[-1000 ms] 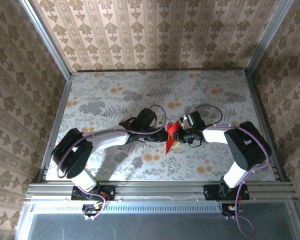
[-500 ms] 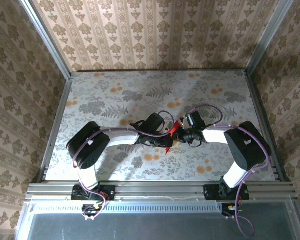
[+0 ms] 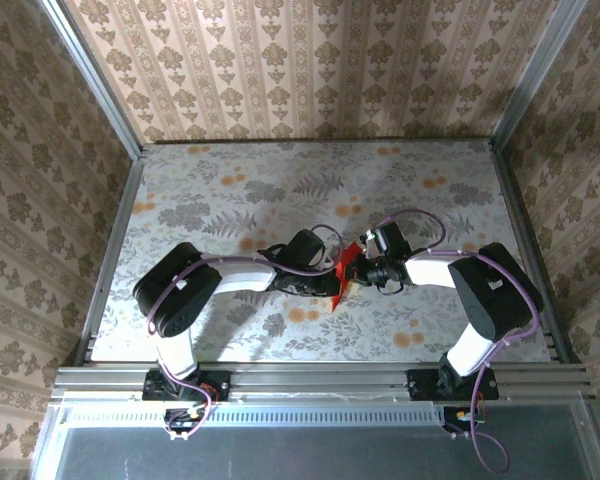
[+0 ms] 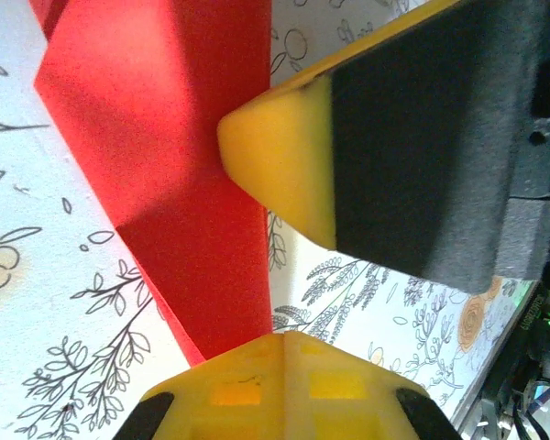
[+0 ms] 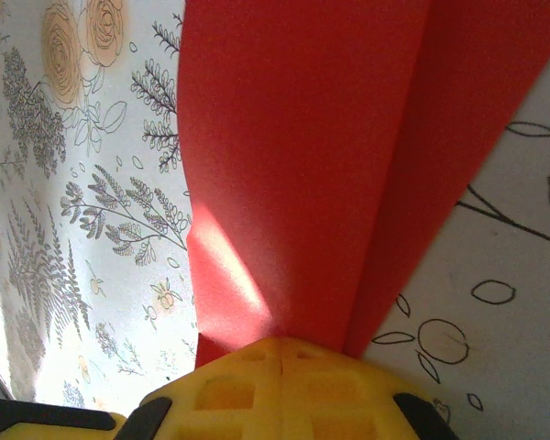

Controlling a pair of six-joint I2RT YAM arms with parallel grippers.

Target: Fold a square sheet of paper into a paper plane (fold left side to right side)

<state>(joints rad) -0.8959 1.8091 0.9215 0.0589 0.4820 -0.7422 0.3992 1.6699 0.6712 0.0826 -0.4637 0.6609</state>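
Working from both sides: the left gripper (image 3: 330, 277) and the right gripper (image 3: 366, 270) meet nose to nose at the middle of the floral table (image 3: 230, 190), and the right one is clamped tight on the red paper (image 3: 346, 261) while the left one, shut, presses along it. The paper is folded and stands up off the surface between them. In the left wrist view the red sheet runs straight down to the closed yellow fingertips. In the right wrist view it is creased lengthwise and is gripped.
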